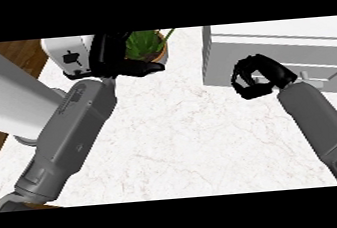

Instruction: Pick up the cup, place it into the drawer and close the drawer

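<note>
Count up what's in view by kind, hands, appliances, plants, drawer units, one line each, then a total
Hands: 2, left hand and right hand
White toaster: 1
Potted plant: 1
White drawer unit: 1
Cup: 0 in view; may be hidden
Total: 5

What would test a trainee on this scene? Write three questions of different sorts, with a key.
1. True or false: the left hand shows at the top of the view, right beside the potted plant.
2. The right hand shows in front of: A) the white drawer unit; B) the potted plant; C) the counter's left edge.
3. Fill in: the right hand's fingers are ____, and no cup shows in them.

Key: 1 true; 2 A; 3 curled.
</note>
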Robot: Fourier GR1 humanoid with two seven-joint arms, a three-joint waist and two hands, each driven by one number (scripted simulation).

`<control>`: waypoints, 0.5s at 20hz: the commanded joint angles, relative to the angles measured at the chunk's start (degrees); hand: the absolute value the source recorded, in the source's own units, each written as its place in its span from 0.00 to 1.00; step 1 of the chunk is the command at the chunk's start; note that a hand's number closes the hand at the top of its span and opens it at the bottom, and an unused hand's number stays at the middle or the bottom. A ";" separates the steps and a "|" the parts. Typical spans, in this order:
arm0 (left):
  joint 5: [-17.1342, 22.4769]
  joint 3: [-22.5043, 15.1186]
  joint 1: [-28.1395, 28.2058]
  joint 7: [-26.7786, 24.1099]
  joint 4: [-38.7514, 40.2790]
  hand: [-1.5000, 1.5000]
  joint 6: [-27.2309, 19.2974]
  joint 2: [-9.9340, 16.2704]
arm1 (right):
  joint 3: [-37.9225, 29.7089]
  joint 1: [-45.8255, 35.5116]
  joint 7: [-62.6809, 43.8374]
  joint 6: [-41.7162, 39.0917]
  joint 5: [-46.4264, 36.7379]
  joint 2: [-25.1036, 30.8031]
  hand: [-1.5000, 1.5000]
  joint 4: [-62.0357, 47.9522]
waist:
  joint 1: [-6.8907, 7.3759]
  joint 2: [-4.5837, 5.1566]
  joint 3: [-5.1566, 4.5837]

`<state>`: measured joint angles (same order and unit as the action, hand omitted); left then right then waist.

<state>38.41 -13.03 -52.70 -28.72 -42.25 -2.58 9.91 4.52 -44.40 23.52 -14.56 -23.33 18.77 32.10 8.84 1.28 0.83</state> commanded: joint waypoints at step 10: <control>0.63 -0.70 5.00 1.65 -1.80 0.00 3.69 2.16 | -7.12 -9.35 -3.90 -0.88 4.15 8.85 1.00 -0.16 | 3.80 1.53 -0.69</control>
<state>38.94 -13.57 -49.78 -27.62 -44.49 0.35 11.27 2.61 -43.37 23.89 -22.59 -18.83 21.02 33.68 10.37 1.84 1.09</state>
